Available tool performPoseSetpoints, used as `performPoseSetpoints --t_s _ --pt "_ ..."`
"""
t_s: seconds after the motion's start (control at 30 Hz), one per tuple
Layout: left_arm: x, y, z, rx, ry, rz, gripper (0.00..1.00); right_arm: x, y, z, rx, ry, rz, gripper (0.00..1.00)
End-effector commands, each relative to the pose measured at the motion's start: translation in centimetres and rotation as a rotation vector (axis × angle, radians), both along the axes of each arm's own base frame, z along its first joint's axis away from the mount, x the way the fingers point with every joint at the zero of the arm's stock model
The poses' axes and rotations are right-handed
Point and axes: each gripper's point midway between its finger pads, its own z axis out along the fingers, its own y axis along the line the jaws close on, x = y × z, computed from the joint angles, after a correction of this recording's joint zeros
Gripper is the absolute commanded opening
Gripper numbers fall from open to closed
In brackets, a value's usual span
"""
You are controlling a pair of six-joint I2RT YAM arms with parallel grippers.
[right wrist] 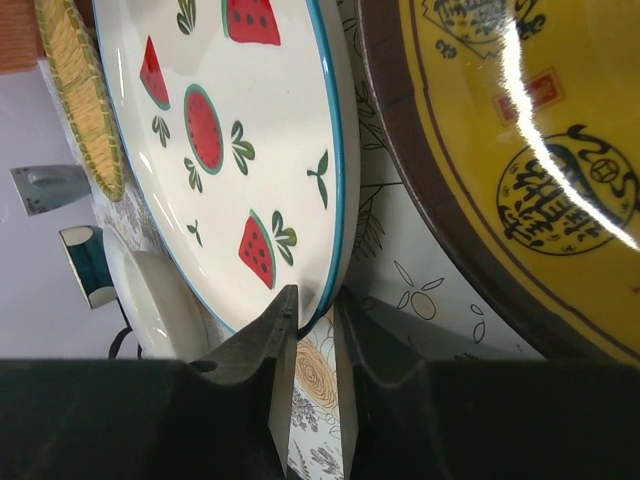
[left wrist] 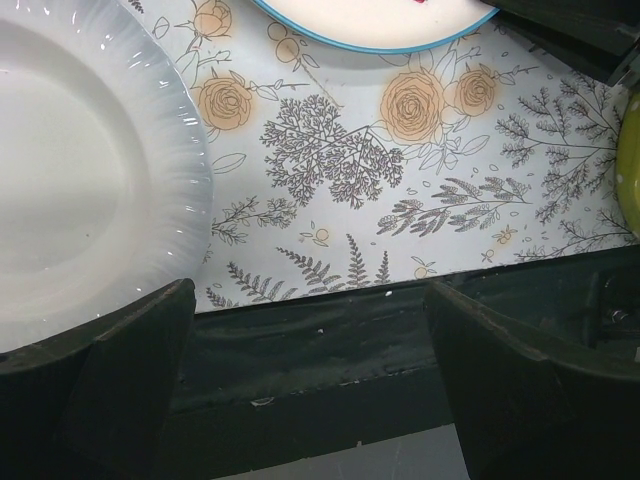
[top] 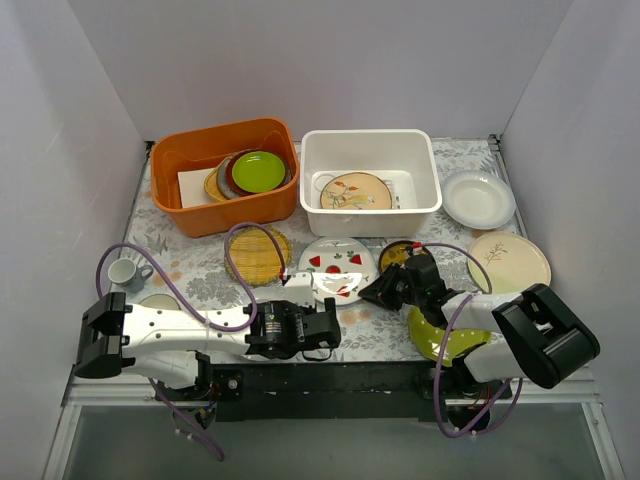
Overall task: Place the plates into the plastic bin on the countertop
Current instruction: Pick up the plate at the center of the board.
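Note:
The white plastic bin (top: 425, 190) stands at the back middle with the tan bird plate (top: 356, 191) lying inside. My right gripper (top: 374, 290) (right wrist: 315, 318) is shut on the near-right rim of the white plate with red watermelon motifs (top: 335, 266) (right wrist: 240, 150). The small dark-and-gold plate (top: 397, 254) (right wrist: 520, 150) lies just right of it. The woven yellow plate (top: 258, 252) (right wrist: 80, 100) lies to its left. The green dotted plate (top: 440, 338) sits under my right arm. My left gripper (top: 318, 330) (left wrist: 310, 375) is open and empty over the countertop's (left wrist: 400, 180) near edge, beside a plain white plate (left wrist: 80, 170).
An orange tub (top: 200, 215) at the back left holds the stacked green and maroon plates (top: 256, 172). A white plate (top: 478, 198) and a cream plate (top: 510, 260) lie at the right. A small cup (top: 125, 272) (right wrist: 85, 265) stands at the left.

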Motion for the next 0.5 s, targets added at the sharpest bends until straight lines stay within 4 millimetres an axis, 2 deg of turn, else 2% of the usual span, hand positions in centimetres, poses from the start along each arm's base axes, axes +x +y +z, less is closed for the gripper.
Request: performPoseSetpoints --t_s 0.0,0.23,0.47 --pt "0.4 -1.1 1.4 -0.262 0.091 0.336 0.98 -0.1 -0.6 -1.7 -0.068 0.024 -0.024 0.24" --pt "0.4 -0.8 1.6 -0.266 0.091 0.341 0.98 -0.7 -0.7 -2.1 -0.078 0.046 0.001 0.1" --pt "0.4 -0.7 2.1 -0.277 0.085 0.351 0.98 -1.5 -1.4 -2.3 -0.124 0.044 0.031 0.06"
